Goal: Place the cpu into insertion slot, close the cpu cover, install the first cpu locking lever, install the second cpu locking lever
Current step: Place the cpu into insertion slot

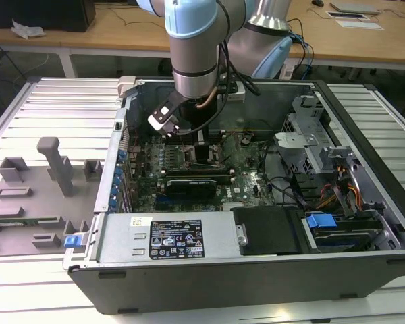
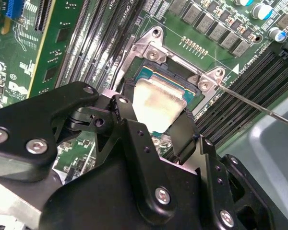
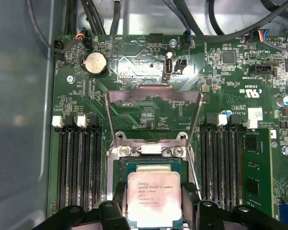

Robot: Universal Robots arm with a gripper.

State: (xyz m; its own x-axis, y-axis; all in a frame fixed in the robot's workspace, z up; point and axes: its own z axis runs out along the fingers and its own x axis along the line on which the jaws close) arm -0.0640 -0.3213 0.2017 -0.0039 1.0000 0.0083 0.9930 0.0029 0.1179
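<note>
Your gripper [image 3: 153, 211], closest to both wrist cameras, is closed on the cpu [image 3: 153, 191], its black fingers [image 3: 116, 203] pressed against two opposite edges of the silver-topped chip. It holds the chip flat over the near part of the insertion slot [image 3: 151, 167], whose green and dark centre shows past the chip's far edge. The second wrist view shows the same grip, with the cpu [image 2: 158, 103] lying across the insertion slot [image 2: 170, 76] inside its metal rim. You cannot tell from these views whether the chip is fully seated or hanging just above the contacts.

On that showing, step one is in hand and not yet finished. The cpu cover [image 3: 134, 91] stands open, tipped back on its hinge at the far side of the socket, with the green motherboard [image 3: 134, 62] visible through its window. One thin wire locking lever [image 2: 259, 108] juts free beside the socket, unlatched. Closing the cover and fastening both levers are all left to do.

In the exterior view, the arm [image 1: 196, 47] reaches down into the open computer case [image 1: 256, 270] on the slatted bench [image 1: 54, 101].
</note>
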